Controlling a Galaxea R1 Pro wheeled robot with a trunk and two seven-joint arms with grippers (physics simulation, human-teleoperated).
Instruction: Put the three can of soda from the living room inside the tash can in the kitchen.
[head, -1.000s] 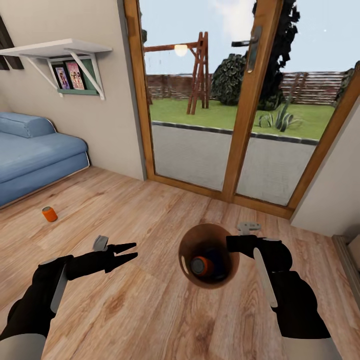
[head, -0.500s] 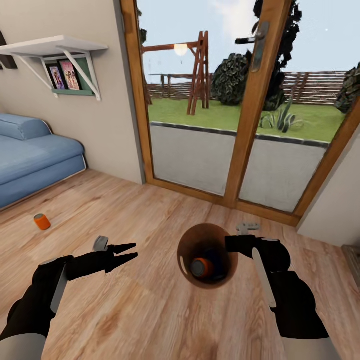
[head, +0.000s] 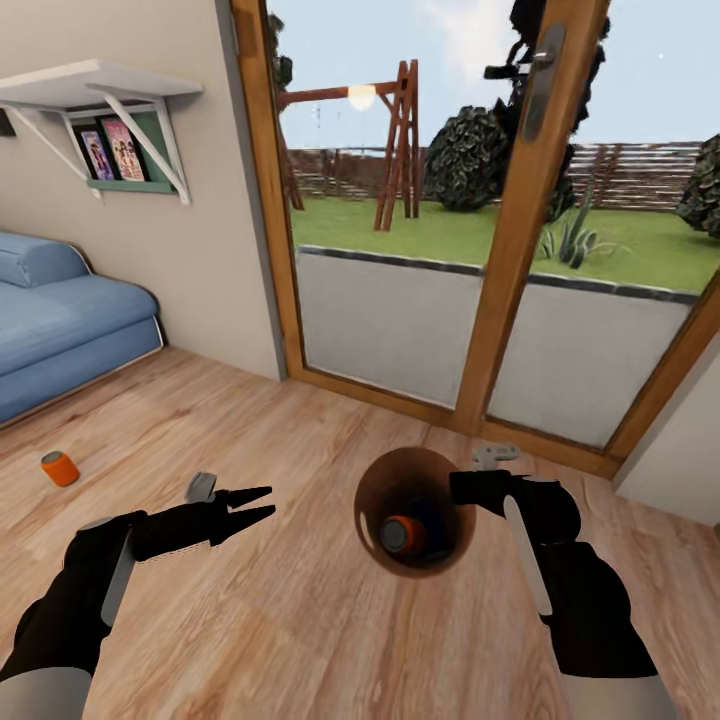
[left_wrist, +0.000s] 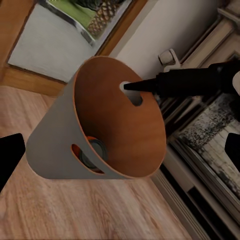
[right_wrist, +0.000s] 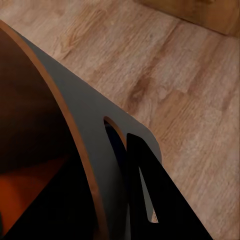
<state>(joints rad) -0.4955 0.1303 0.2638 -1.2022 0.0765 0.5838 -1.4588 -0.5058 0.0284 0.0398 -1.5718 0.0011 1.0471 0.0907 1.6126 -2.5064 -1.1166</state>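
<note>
At lower left of the head view, the left gripper is held forward, its jaws parted and holding nothing. At lower right, the right gripper is clamped on the rim of the tash can, its forearm angling up from the bottom edge.

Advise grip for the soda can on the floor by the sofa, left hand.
Take the can across its round side wall, coming from above. It seems upright on the floor, so align the open left hand along its axis. Judgement only.

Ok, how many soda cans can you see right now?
2. One can sits inside the bin held by the right gripper; another can lies on the floor near the sofa. More may be hidden in the bin.
</note>
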